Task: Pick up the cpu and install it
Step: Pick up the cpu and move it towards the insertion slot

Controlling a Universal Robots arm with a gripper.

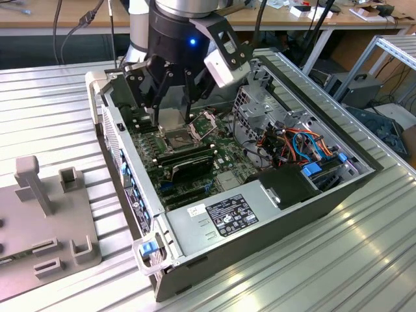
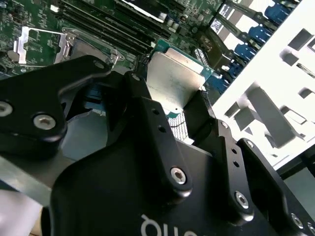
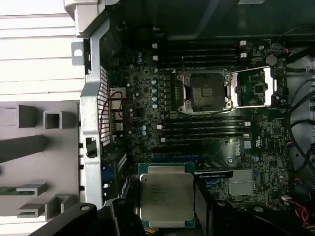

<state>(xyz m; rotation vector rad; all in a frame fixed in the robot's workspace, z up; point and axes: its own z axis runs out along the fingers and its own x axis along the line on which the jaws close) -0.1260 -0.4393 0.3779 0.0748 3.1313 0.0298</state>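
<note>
My gripper (image 1: 172,117) hangs inside the open computer case, shut on the cpu (image 1: 170,121), a flat square chip with a dull silver top. Both wrist views show the cpu (image 3: 166,196) (image 2: 172,81) clamped by its edges between the two black fingers (image 2: 142,105). The chip is held above the motherboard (image 3: 147,88) and apart from it. The dark socket (image 3: 206,92) lies empty, with its hinged metal frame (image 3: 253,87) flipped open beside it. In the exterior view the socket (image 1: 177,138) is just below the held chip.
Memory slots (image 3: 204,129) flank the socket. A long black card (image 1: 188,166) lies across the board, with a power supply (image 1: 227,214) nearer the case front. A drive cage (image 1: 260,104) and coloured cables (image 1: 296,143) fill the exterior view's right. A grey slotted fixture (image 1: 45,214) stands outside the case.
</note>
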